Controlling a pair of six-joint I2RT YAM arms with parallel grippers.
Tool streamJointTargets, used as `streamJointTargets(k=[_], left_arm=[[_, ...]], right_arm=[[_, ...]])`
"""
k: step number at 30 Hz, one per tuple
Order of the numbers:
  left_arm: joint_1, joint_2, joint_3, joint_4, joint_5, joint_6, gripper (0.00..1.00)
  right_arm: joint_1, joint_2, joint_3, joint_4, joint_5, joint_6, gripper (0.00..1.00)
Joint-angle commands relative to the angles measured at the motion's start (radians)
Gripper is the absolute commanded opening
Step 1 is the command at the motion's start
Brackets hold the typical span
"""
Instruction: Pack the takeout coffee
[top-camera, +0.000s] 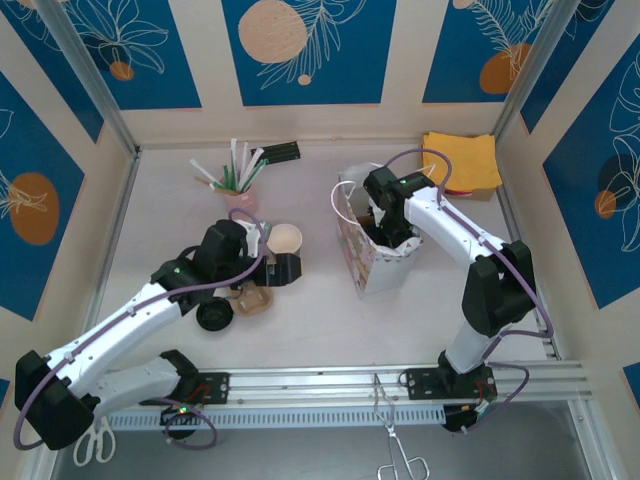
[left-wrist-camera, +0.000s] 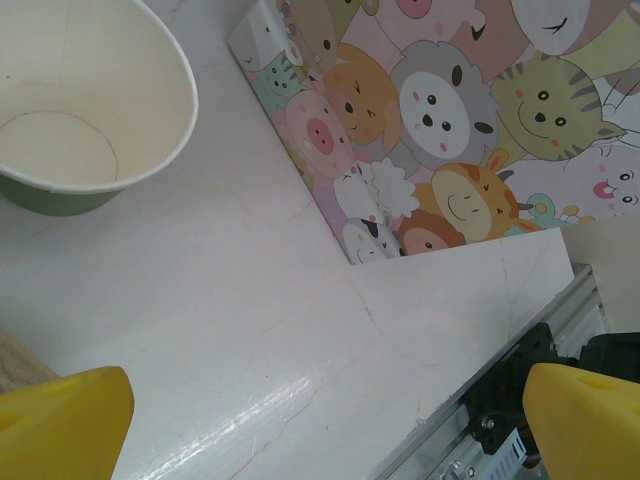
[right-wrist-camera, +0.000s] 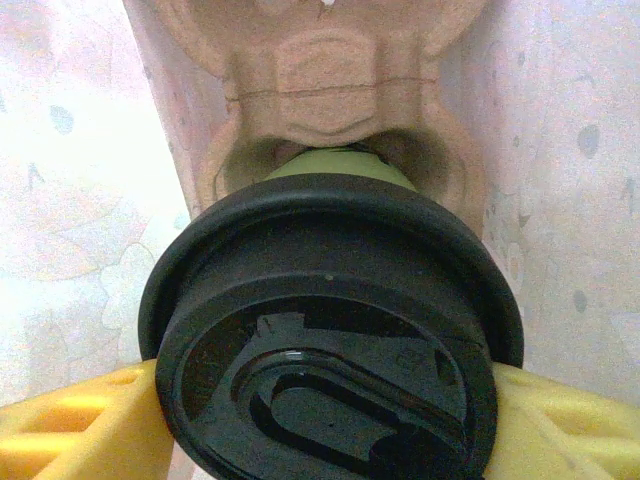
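At the near edge, a pair of scissors (top-camera: 95, 442) lies by the left arm's base and metal tongs (top-camera: 398, 450) lie between the two bases, in front of the aluminium rail (top-camera: 330, 385).

Further in on the bench (top-camera: 330, 320), a loose black lid (top-camera: 214, 315) sits beside a brown moulded piece (top-camera: 252, 298), both just under the left arm's wrist. The left gripper (left-wrist-camera: 330, 430) hangs well above bare bench with its jaws released and spread wide, nothing between the yellow fingertips (left-wrist-camera: 60, 420). Just beyond it stands an open paper cup (left-wrist-camera: 80, 110), green outside, cream inside and empty, upright and apart from the fingers.

To the right of that cup stands the paper bag (top-camera: 372, 262), printed with cartoon animals, its mouth open and a white handle looped up at the left side. The right gripper (top-camera: 392, 228) reaches down into it. In the right wrist view its jaws are grasping the lidded coffee cup (right-wrist-camera: 330, 330), one yellow finger pressed to each side of the black lid. The cup's green body sits in a pocket of a pulp tray (right-wrist-camera: 330, 70) inside the bag, with the bag's pale walls close on both sides.

Toward the back wall, a pink holder of straws (top-camera: 240, 170) stands at left of centre, and a stack of yellow napkins (top-camera: 462, 160) lies in the far right corner.
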Motion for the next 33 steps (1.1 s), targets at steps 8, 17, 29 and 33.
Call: streamJointTargets(k=[8,17,29,33], left_arm=[[-0.019,-0.019,0.01,-0.013,0.009,-0.004,1.0],[-0.02,-0.019,0.007,-0.011,0.008,-0.005,1.0],[-0.021,-0.019,0.004,-0.008,0.008,-0.006,1.0],[-0.022,-0.019,0.006,-0.008,0.006,-0.006,1.0]], right_arm=[[-0.01,0.096,-0.098,0.056,0.001,0.0,0.69],[-0.012,0.092,-0.087,0.049,0.002,-0.003,0.69],[-0.015,0.091,-0.083,0.045,0.005,-0.004,0.69],[-0.015,0.089,-0.084,0.045,0.006,-0.006,0.69]])
